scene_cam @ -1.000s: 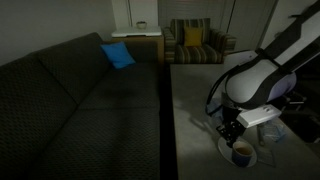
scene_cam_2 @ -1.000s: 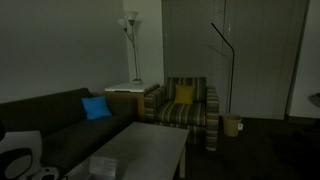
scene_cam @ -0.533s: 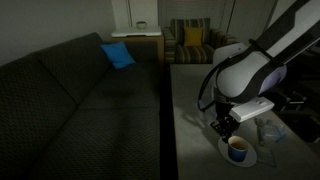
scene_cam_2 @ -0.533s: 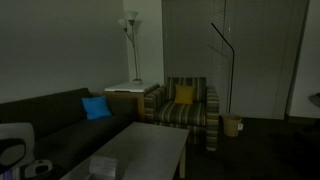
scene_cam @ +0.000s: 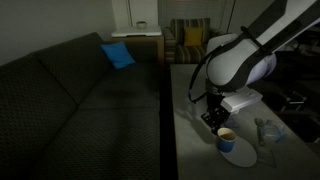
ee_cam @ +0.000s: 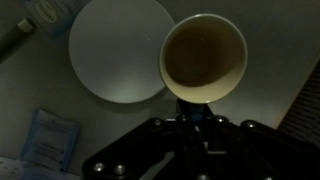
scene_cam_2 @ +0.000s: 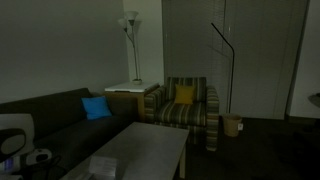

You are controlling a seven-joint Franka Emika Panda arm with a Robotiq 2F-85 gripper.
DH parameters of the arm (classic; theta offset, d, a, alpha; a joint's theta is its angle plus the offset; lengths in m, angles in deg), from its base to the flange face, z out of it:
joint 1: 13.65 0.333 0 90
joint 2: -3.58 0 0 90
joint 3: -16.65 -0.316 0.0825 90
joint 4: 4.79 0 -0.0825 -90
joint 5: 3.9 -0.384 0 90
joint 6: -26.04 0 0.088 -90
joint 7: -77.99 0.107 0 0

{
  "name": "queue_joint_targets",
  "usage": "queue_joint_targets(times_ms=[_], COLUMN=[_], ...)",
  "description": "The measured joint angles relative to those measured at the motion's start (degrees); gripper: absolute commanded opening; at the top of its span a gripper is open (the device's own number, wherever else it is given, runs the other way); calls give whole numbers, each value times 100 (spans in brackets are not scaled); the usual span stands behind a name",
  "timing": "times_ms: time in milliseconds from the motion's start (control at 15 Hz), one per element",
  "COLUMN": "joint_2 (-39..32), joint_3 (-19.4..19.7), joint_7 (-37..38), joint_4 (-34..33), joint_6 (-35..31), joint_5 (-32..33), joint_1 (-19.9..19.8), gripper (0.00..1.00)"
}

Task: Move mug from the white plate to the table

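The mug (ee_cam: 205, 57), blue outside and dark inside, hangs in my gripper (ee_cam: 190, 104), which is shut on its rim. In the wrist view it is beside the bare white plate (ee_cam: 115, 50), over the grey table (ee_cam: 275, 110). In an exterior view the mug (scene_cam: 226, 135) is at the plate's (scene_cam: 243, 153) far-left edge, just under the gripper (scene_cam: 213, 122), above the table (scene_cam: 190, 90). In an exterior view only part of the arm (scene_cam_2: 14, 140) shows, and the mug and plate are hidden.
A clear bluish plastic packet lies right of the plate. A pale blue-white boxy object (ee_cam: 50, 135) lies near the plate. The dark sofa (scene_cam: 80, 100) with a blue cushion (scene_cam: 117, 55) runs along the table. A striped armchair (scene_cam: 190, 42) is at the far end.
The gripper has lifted the mug off the plate and carried it sideways toward the sofa side. The plate is now bare.
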Motion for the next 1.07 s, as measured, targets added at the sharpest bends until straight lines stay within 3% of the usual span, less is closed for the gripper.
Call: queue_joint_targets(times_ms=[467,1067], joint_2=[-541,-687], joint_3=[-585,-670], joint_7=[-641,-754], joint_4=[-627,-644], joint_6=[-224,-203], joint_5=[-460,-521], joint_1=[-448,-322], gripper=[3,3])
